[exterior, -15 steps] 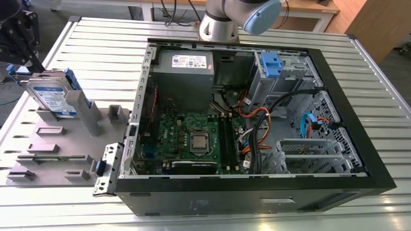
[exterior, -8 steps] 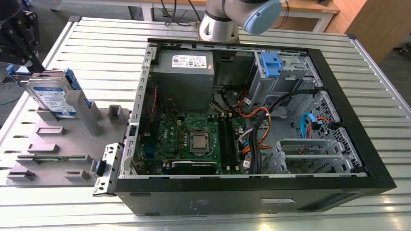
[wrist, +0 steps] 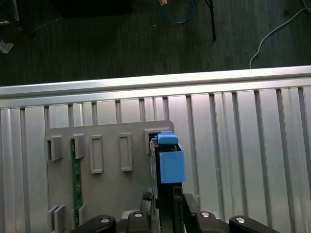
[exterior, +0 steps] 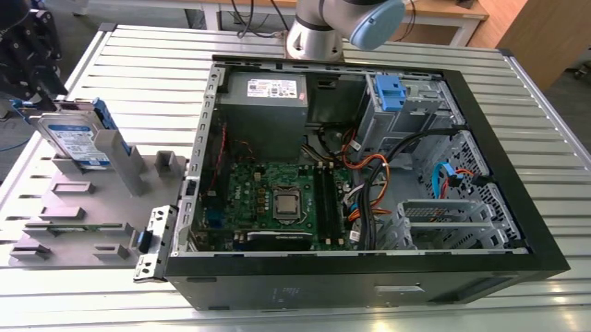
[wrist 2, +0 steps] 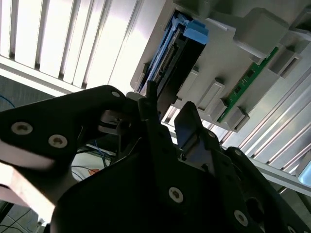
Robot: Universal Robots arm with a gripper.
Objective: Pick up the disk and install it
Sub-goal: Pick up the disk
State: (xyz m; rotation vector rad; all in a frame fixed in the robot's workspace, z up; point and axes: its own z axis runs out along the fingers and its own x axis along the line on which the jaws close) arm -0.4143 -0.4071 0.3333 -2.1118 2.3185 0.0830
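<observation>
Silver disk (exterior: 79, 142), white-and-blue label, blue side rails, stands upright on edge in grey holder plate (exterior: 88, 207) slot.

the disk (wrist: 170, 165) stands on edge in a slot of a grey holder plate (wrist: 109, 199), its blue side rail (wrist: 167, 140) turned toward the camera. the black jaws stand apart, one on each side of the disk's near end, the disk's dark edge in line with the gap between them; whether they touch it cannot be told. a green circuit board (wrist: 75, 174) stands upright in another slot, well apart from the disk, with raised grey slot blocks (wrist: 96, 154) between the two. the plate lies on a ribbed silver metal surface (wrist: 243, 145). beyond the surface's edge lies a dark floor (wrist: 97, 43) with a blue cable (wrist: 181, 22) and a white cable (wrist: 272, 34) on it
</observation>
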